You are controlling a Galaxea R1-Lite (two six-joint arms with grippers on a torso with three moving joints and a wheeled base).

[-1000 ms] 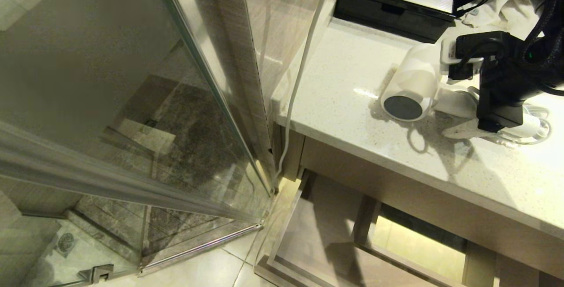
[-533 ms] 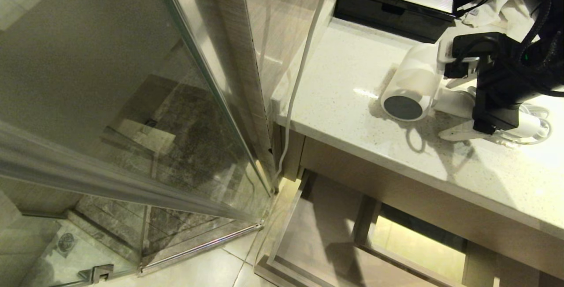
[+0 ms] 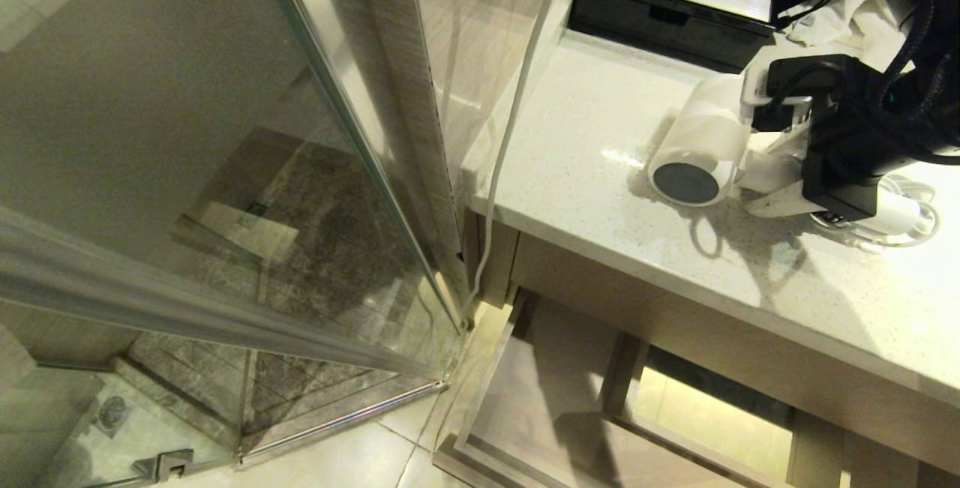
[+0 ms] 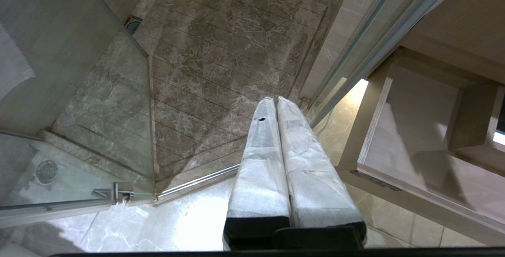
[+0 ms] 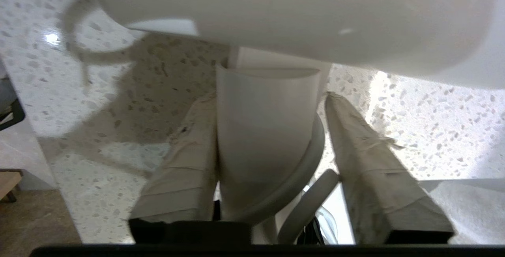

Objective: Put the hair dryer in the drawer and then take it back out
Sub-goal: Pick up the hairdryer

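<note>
Hair dryer: lying on countertop. Right gripper: fingers straddling handle, one touching, not yet clamped, likely for pickup. Drawer: open, awaiting.

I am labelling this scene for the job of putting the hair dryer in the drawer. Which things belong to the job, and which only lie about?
Belong to the job:
- hair dryer, lying on the counter
- drawer, pulled open below the counter
- right gripper, jaws astride the dryer's handle

Only lying about:
- white cloth
- black box
- glass shower door
- left gripper, parked over the floor
</note>
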